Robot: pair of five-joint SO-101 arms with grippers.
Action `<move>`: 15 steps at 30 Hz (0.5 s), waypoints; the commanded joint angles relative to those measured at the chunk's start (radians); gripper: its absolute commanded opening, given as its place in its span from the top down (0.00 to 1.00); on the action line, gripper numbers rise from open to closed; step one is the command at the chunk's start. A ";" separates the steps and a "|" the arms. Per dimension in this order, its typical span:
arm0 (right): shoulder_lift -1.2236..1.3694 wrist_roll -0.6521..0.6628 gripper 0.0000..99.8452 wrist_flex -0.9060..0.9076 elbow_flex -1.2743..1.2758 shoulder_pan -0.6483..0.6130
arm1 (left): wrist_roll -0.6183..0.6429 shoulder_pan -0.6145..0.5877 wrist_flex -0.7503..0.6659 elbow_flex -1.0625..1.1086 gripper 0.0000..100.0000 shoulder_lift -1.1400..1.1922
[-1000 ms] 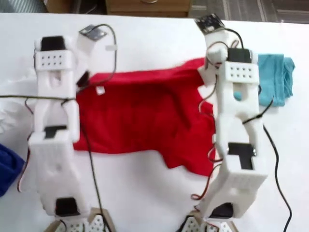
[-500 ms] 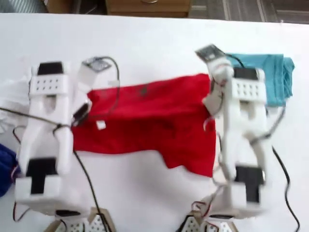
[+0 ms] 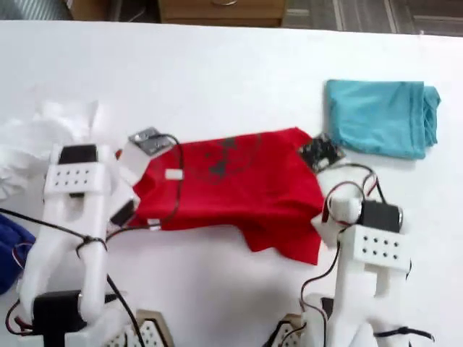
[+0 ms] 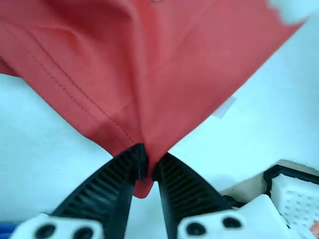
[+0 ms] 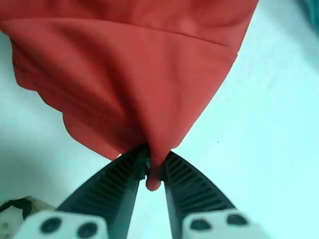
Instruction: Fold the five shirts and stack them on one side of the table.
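Observation:
A red shirt lies crumpled across the middle of the white table, its printed side up. My left gripper is at the shirt's left edge, and the left wrist view has it shut on a pinched corner of red cloth. At the shirt's right edge my right gripper is likewise shut on a fold of the red fabric. A folded teal shirt rests at the far right of the table.
A white shirt is bunched at the left edge, and a blue shirt lies at the near left behind the left arm. Cables trail from both arms over the red shirt.
Both arms have drawn back toward the near edge, pulling the red shirt's held edge with them. The shirt now covers less depth, and the teal shirt is uncovered.

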 commanded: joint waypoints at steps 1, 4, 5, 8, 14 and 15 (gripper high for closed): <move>-0.042 0.028 0.98 0.005 0.041 0.022 | -0.011 -0.061 -0.084 0.076 0.97 -0.037; -0.042 0.032 0.98 0.005 0.071 0.022 | -0.063 -0.089 -0.160 0.153 0.97 -0.037; -0.041 0.032 0.98 -0.001 0.077 0.021 | -0.077 -0.091 -0.186 0.180 0.97 -0.037; -0.042 0.032 0.98 -0.048 0.112 0.022 | -0.086 -0.091 -0.267 0.243 0.97 -0.037; -0.042 0.025 0.95 -0.071 0.144 0.018 | -0.084 -0.091 -0.318 0.265 0.97 -0.041; -0.042 0.023 0.92 -0.068 0.141 0.018 | -0.084 -0.091 -0.315 0.255 0.97 -0.041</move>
